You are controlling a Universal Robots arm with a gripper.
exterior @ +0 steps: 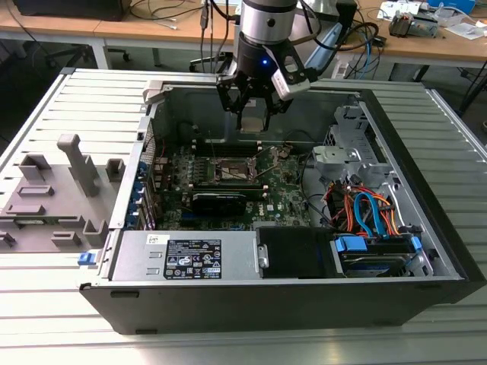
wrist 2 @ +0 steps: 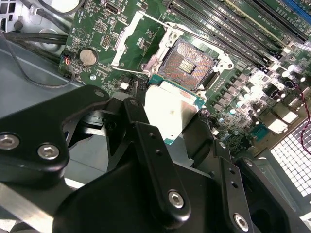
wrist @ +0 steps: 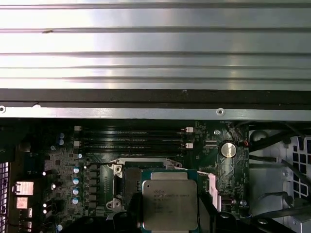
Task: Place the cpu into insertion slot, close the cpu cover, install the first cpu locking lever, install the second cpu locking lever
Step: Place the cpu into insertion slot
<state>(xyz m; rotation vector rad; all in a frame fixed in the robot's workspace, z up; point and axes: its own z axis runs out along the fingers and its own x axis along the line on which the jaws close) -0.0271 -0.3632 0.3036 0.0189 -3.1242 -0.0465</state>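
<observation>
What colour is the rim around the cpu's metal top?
Teal-green, around a silvery-grey lid on the cpu; clearest in the first wrist view.

You have the gripper (exterior: 251, 128) hanging over the open computer case (exterior: 190, 304), with the cpu (exterior: 251, 122) showing as a pale patch clamped between its fingers. The insertion slot (exterior: 228, 169) lies on the green board (exterior: 283, 190) below it. A grey fixture (exterior: 53, 198) sits at the exterior view's left.

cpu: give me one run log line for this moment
end effector: shut on cpu | cpu: held above slot, not seated | cover: open
</observation>
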